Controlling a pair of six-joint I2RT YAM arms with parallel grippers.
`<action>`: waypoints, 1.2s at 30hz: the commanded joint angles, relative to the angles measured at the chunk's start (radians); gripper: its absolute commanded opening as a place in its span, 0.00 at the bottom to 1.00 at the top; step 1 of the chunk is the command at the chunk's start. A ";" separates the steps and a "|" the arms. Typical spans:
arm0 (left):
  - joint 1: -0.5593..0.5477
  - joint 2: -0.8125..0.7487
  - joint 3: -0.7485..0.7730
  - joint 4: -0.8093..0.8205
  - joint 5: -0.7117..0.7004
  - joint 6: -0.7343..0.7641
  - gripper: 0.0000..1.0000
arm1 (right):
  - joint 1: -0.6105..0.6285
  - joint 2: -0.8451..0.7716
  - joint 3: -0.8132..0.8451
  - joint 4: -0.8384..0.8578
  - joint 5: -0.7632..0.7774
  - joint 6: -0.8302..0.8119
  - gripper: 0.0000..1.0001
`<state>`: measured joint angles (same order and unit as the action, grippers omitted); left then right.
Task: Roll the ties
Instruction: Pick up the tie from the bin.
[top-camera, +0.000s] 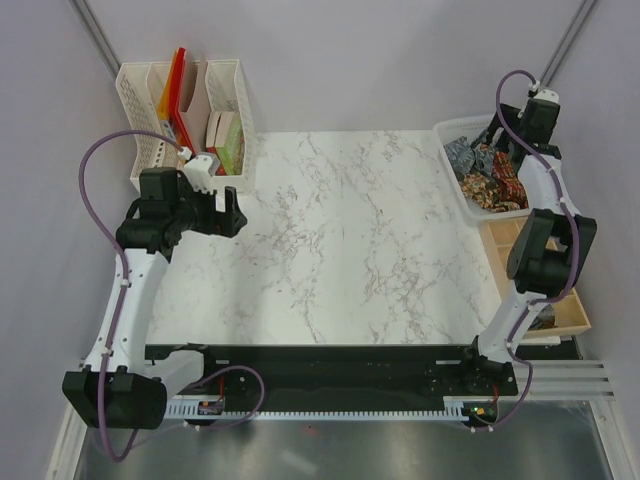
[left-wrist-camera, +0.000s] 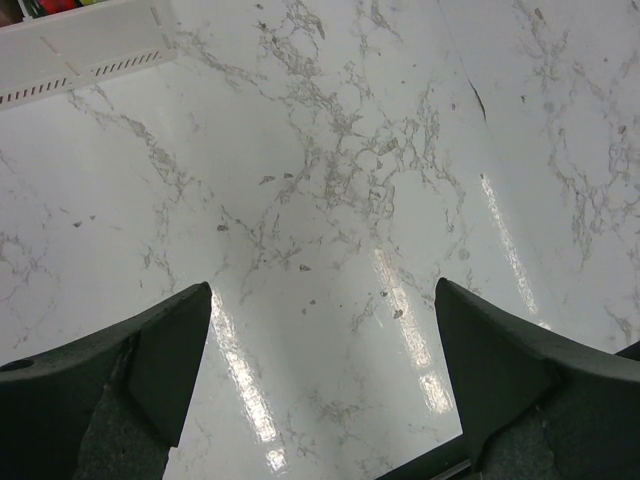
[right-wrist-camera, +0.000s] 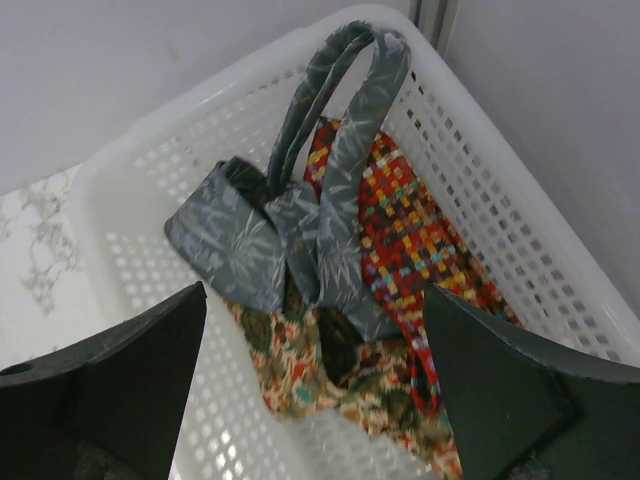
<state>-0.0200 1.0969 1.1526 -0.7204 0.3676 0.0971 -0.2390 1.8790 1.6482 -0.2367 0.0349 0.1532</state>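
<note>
Three ties lie tangled in a white perforated basket (right-wrist-camera: 130, 160) at the table's back right. The grey-green tie (right-wrist-camera: 330, 190) loops up over the far rim, the red checked tie (right-wrist-camera: 410, 235) lies beside it, and the brown-gold tie (right-wrist-camera: 300, 365) is underneath. My right gripper (right-wrist-camera: 315, 300) hovers over the basket (top-camera: 455, 135) and its ties (top-camera: 490, 170), jaws wide open and empty. My left gripper (left-wrist-camera: 322, 300) hangs open above bare marble; in the top view the left gripper (top-camera: 232, 213) is at the table's left side.
A white slotted organiser (top-camera: 170, 110) with coloured books and folders stands at the back left; its edge (left-wrist-camera: 85, 55) shows in the left wrist view. A wooden tray (top-camera: 535, 290) sits at the right edge, partly behind the right arm. Grey walls enclose the marble table (top-camera: 350, 240).
</note>
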 joint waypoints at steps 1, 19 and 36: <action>-0.005 0.012 0.033 0.049 0.044 -0.046 1.00 | -0.013 0.162 0.137 0.135 0.028 0.036 0.97; -0.006 0.112 0.015 0.093 0.044 -0.046 1.00 | -0.013 0.367 0.220 0.171 -0.133 -0.024 0.96; -0.006 0.115 -0.007 0.098 0.034 -0.042 1.00 | 0.017 0.462 0.268 0.194 -0.133 -0.070 0.87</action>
<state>-0.0204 1.2110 1.1507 -0.6556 0.3954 0.0780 -0.2371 2.3131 1.8652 -0.0895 -0.0902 0.1162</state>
